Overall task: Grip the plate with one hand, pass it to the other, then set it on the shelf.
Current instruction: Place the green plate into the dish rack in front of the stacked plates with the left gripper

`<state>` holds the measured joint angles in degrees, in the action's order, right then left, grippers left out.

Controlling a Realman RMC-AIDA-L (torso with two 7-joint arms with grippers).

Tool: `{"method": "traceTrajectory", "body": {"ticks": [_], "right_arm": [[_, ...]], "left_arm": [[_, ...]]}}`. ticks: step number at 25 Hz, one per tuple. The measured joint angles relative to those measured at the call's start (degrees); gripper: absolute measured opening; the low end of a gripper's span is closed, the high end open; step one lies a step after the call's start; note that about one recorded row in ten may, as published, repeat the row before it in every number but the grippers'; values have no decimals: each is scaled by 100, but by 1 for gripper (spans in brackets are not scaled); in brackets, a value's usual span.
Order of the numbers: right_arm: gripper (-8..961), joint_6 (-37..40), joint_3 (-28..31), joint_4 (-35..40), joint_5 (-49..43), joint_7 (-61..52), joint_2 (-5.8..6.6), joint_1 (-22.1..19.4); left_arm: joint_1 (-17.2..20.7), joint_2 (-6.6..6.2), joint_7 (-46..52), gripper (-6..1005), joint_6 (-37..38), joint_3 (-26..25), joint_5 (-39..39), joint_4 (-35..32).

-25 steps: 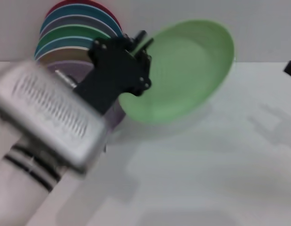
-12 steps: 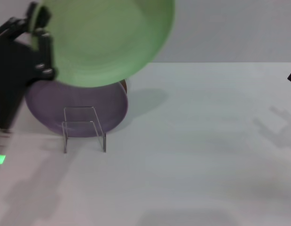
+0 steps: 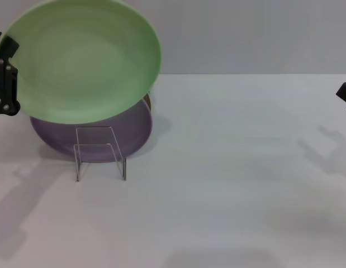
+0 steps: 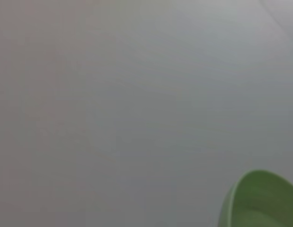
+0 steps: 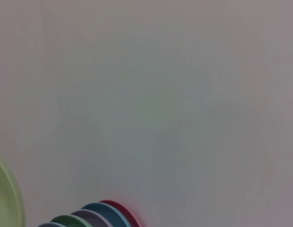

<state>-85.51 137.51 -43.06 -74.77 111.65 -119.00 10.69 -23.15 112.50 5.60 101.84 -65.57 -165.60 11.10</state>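
Observation:
The pale mint-green plate (image 3: 83, 61) hangs in the air at the far left of the head view, tilted with its face toward me. My left gripper (image 3: 5, 78) is at the frame's left edge, shut on the plate's left rim. The plate's lower edge overlaps the top of a lilac plate (image 3: 133, 131). The metal wire stand (image 3: 100, 152) is just below, in front of the lilac plate. The plate's rim also shows in the left wrist view (image 4: 260, 198) and the right wrist view (image 5: 5, 198). My right gripper (image 3: 345, 94) is parked at the right edge, only its tip showing.
The lilac plate leans behind the stand with a brown rim (image 3: 148, 103) behind it. A fan of coloured plates (image 5: 99, 215) shows in the right wrist view. The white table (image 3: 234, 167) stretches to the right and front of the stand.
My left arm has swung left, almost out of the head view, carrying the mint plate from the middle to above the stand. The right gripper has not moved.

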Motion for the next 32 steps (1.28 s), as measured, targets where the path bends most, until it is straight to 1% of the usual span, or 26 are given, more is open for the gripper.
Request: {"method": "traceTrajectory", "body": {"ticks": [1,2,3,4,6,7,8,10,17,25,30,32], "right_arm": [[748,-2,0,12,5,0,0,8],[748,-20,1,35,21,1,0,19],[748,-20,1,35,21,1,0,19],[748,-45,-18,47,27,2,-1,22],[748,-51,-31,49,28,3,-3,21],[748,-59,-46,50,33,7,-6,21],[748,-59,-46,50,33,7,-6,21],[748,-63,-48,51,40,12,-9,14],[748,-220,-49,53,19,157,-9,3],[748,-241,-56,78,39,232,-19,8],[748,-256,-59,99,40,276,-18,22],[748,-273,-59,108,39,303,-18,25]], "left_arm": [[0,0,0,73,0,0,0,0],[-155,-51,-118,73,109,67,1,-318],[-155,-51,-118,73,109,67,1,-318],[-192,-48,-736,73,115,195,2,-440],[-216,-36,-1038,73,94,361,-2,-496],[-216,-36,-1038,73,94,361,-2,-496],[-250,-37,-1192,72,36,512,-3,-544],[-268,-44,-1201,72,-18,590,-3,-599],[-254,-34,-1201,70,-25,606,-2,-712],[-229,-43,-1273,116,-58,553,7,-733],[-299,-55,-1566,144,-220,680,8,-737],[-357,-99,-1622,156,-337,830,7,-741]]}}
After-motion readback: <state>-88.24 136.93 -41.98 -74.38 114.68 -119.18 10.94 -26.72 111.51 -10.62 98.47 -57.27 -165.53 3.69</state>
